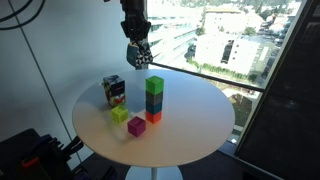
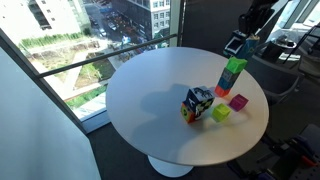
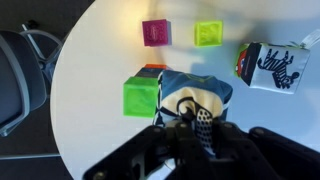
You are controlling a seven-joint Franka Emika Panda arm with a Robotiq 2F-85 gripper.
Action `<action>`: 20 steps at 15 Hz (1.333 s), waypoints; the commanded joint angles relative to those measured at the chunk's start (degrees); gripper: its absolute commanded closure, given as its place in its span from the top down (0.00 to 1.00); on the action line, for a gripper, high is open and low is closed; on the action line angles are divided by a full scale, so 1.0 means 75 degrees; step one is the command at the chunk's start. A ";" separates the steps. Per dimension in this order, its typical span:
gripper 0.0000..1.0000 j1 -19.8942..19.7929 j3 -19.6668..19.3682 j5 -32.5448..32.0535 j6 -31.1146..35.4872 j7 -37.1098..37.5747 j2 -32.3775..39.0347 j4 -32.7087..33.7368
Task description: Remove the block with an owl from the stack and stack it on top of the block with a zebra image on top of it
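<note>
My gripper (image 1: 137,55) is shut on the block with an owl (image 1: 139,58), a speckled cube held in the air above and beside the stack (image 1: 154,100). The stack has green on top, then dark blue, then orange-red. In the wrist view the owl block (image 3: 195,95) shows blue and cream faces between my fingers (image 3: 190,118), with the stack's green top (image 3: 142,97) just beside it. The block with a zebra image (image 1: 114,90) stands apart on the table, also in the wrist view (image 3: 272,66) and in an exterior view (image 2: 197,104).
A magenta cube (image 1: 136,126) and a yellow-green cube (image 1: 120,114) lie loose between the stack and the zebra block. All sit on a round white table (image 1: 190,130) next to a large window. An office chair (image 3: 20,70) stands beside the table.
</note>
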 commanded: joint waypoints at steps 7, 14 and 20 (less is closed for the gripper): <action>0.07 0.0411 0.0192 0.0755 0.0274 -0.2689 -0.0574 -0.0965; 0.20 0.0516 0.0247 0.0734 0.0319 -0.3002 -0.0397 -0.1079; 0.20 0.0527 0.0259 0.0734 0.0402 -0.3020 -0.0431 -0.1149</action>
